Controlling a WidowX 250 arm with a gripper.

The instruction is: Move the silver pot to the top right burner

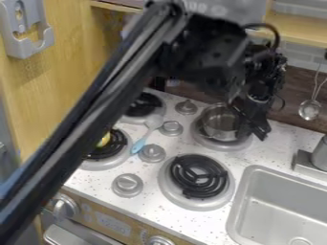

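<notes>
Silver pot (220,121) is being borne by the top right burner (205,141) — claw (253,126) at its right side, wide or narrow cannot be told — tipping being risked by any snag on lift-off.

From where I stand, the robot's black arm (96,124) runs as a long, straight slant from well to the lower left of the silver pot (217,123) up to a bulky dark joint (207,50) above it. A thin cable (273,31) loops over the wrist (258,67), which sits up and to the right of the pot. Below that, the black gripper (253,129) hangs tilted, its lower end at the pot's right side; whether it touches, I can't tell.
</notes>
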